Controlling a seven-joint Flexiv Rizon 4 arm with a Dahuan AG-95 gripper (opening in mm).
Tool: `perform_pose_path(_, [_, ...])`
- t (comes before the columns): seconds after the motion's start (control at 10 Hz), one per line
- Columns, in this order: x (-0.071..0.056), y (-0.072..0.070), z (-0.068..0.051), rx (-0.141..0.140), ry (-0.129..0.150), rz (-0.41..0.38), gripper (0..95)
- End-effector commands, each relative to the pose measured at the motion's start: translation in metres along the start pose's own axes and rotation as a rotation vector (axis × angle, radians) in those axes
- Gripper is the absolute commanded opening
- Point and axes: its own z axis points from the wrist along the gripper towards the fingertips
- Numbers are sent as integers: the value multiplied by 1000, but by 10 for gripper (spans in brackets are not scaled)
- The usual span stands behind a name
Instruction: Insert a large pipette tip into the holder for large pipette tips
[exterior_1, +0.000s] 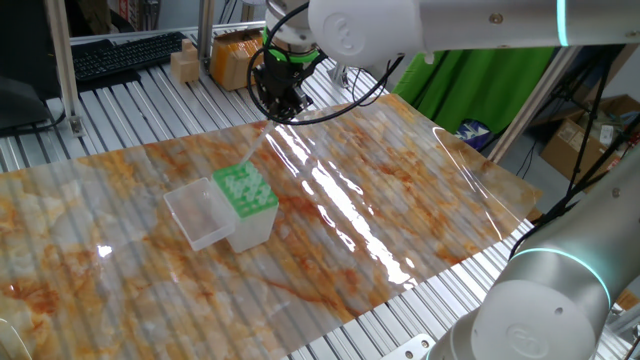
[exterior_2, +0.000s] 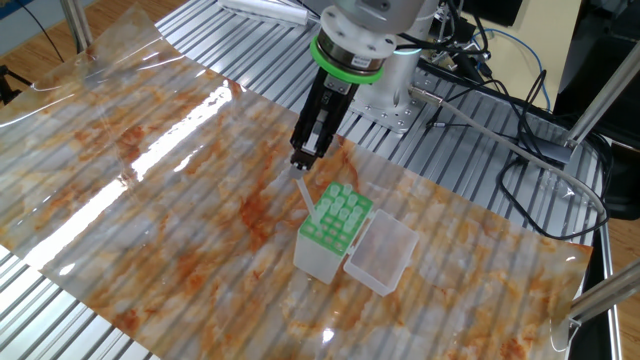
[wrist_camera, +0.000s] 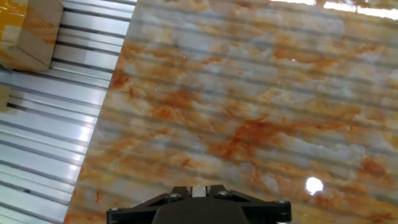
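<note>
Seen from one fixed view, left to right: black keyboard (exterior_1: 125, 55) and small cardboard box (exterior_1: 185, 64) on the slatted metal bench (exterior_1: 40, 145) beyond the far edge of the marbled orange-and-white sheet (exterior_1: 380, 180). Near the sheet's middle, holder for large pipette tips (exterior_1: 245, 205), green rack plate up, clear lid (exterior_1: 200, 213) swung open to its left, resting on the sheet. Above the holder's far side, gripper (exterior_1: 281, 115) pointed steeply down, fingers pressed together on the top of the large pipette tip (exterior_1: 252, 152). Tip hung slanted, point at the rack's far edge; whether in a hole, could not tell. Green cloth (exterior_1: 470, 80) at the far right.

From the other fixed view, cables (exterior_2: 520, 150) lay on the bench to the right. Nothing between tip and rack.
</note>
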Motion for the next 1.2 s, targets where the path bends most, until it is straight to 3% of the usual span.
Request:
perform_pose_path(0.1, [0, 1, 0, -1, -5, -8, 0])
perform_pose_path(0.4, [0, 1, 0, 1, -18, -1, 0])
perform_pose_path(0.7, [11, -2, -9, 3, -24, 17, 0])
perform_pose_path(0.9, [13, -2, -11, -4, -46, 11, 0])
perform_pose_path(1.2, [13, -2, -10, -11, -54, 6, 0])
